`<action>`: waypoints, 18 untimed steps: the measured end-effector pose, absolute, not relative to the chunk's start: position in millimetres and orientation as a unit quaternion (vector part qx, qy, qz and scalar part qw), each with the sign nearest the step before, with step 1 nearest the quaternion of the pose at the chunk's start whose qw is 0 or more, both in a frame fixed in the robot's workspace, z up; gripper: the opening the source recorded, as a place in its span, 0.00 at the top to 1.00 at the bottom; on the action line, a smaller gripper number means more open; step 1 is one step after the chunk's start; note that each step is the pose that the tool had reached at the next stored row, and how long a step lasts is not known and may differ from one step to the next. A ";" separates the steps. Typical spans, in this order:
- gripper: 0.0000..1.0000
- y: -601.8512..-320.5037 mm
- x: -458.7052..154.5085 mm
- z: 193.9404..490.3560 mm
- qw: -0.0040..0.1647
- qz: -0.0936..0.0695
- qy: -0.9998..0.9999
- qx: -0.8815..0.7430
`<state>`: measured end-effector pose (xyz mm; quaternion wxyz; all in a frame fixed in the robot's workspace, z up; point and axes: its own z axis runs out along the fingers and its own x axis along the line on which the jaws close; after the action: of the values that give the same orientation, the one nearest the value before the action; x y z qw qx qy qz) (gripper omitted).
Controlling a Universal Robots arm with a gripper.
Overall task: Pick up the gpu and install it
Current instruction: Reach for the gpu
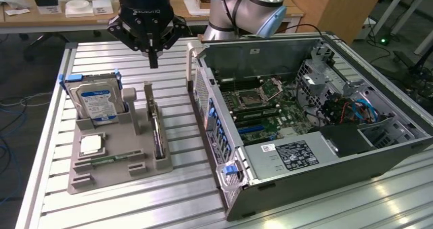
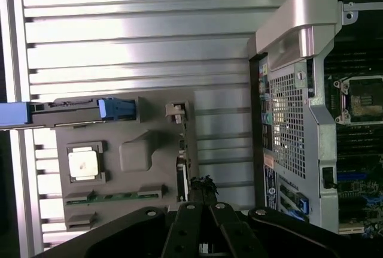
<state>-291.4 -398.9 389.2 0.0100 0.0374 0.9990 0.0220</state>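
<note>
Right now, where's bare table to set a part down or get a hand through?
Widest: the ribbed aluminium table in the exterior view's foreground, before the grey plastic parts holder. Also the far strip beyond the holder, where the black gripper hangs. Tight: the lane between the holder and the open grey computer case, flanked by the thin upright gpu card.

A hard drive (image 1: 95, 98) is held upright in a grey fixture (image 1: 115, 174), where a processor (image 1: 91, 144) is laid flat. An open computer case (image 1: 379, 163) is set alongside on the counter (image 1: 135, 208).
</note>
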 end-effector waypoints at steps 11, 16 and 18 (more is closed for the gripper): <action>0.89 -398.8 -303.3 388.8 0.009 0.022 0.999 0.037; 0.89 -398.8 -308.7 388.6 0.009 0.022 0.999 0.038; 0.89 -398.9 -311.2 388.5 0.009 0.022 0.999 0.037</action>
<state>-311.2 -398.9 388.5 0.0092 0.0375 0.9990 0.0220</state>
